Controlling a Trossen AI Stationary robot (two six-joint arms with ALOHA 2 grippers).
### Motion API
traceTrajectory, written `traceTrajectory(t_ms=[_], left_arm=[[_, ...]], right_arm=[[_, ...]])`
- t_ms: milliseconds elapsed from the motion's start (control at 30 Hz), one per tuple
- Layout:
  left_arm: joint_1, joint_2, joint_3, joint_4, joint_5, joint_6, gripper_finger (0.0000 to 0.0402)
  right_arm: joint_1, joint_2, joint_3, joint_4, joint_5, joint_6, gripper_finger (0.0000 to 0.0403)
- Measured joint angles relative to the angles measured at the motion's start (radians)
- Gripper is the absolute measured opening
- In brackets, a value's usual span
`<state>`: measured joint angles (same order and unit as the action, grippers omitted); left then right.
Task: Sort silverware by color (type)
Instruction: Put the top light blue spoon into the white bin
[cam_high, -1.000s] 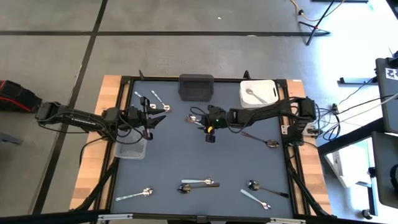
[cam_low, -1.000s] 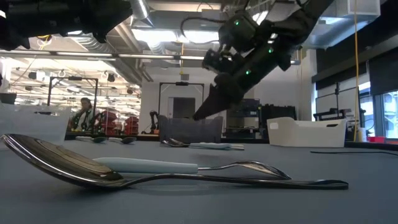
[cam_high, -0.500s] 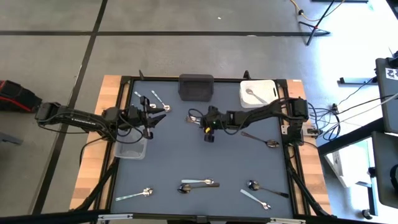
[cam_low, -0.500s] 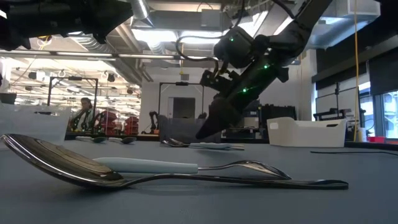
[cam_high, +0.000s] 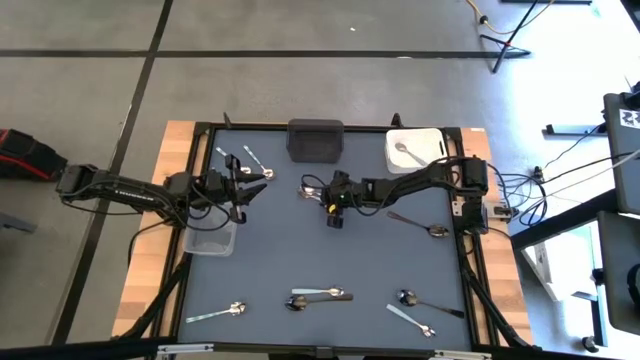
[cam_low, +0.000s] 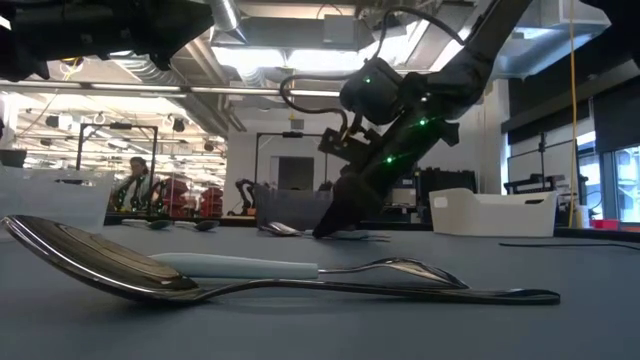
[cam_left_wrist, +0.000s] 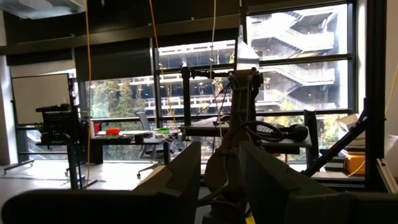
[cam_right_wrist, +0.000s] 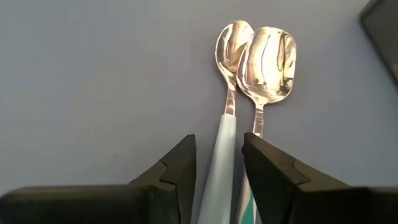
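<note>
Spoon pair: two spoons (cam_right_wrist: 249, 74) lie side by side, touching, mid-table near the black bin (cam_high: 315, 139).
Handling: judged light, stiff, slippery; best taken at the pale handle (cam_right_wrist: 219, 158).
Material: polished oval bowls, matte handle sleeve.
Right gripper (cam_right_wrist: 216, 168): fingers spread, straddling that handle.
Left gripper (cam_high: 243, 191): parked above the clear bin (cam_high: 209, 240), fingers spread.
Others: spoons scattered along the table's near edge (cam_high: 318, 296).

The right gripper (cam_right_wrist: 216, 163) fingers only partly hide the spoon handles (cam_right_wrist: 224, 149) at the picture's edge. Contact with the handles cannot be determined. In the high view, these spoons (cam_high: 312, 190) are too small to separate.
</note>
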<state>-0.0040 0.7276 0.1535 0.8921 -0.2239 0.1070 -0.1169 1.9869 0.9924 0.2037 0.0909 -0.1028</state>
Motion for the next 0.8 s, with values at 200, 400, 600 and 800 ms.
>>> traceTrajectory(t_ms=[200, 400, 600, 800], left_arm=[[0.000, 0.000, 0.000, 0.000, 0.000, 0.000, 0.0105], [0.000, 0.000, 0.000, 0.000, 0.000, 0.000, 0.0105], [0.000, 0.000, 0.000, 0.000, 0.000, 0.000, 0.0105], [0.000, 0.000, 0.000, 0.000, 0.000, 0.000, 0.0105]], right_arm=[[-0.001, 0.003, -0.001, -0.007, -0.010, 0.005, 0.0079], [-0.002, 0.003, -0.002, -0.014, -0.071, 0.005, 0.0033], [-0.002, 0.004, -0.003, -0.018, -0.058, 0.013, 0.0031], [-0.002, 0.006, -0.003, -0.021, -0.050, 0.025, 0.0056]])
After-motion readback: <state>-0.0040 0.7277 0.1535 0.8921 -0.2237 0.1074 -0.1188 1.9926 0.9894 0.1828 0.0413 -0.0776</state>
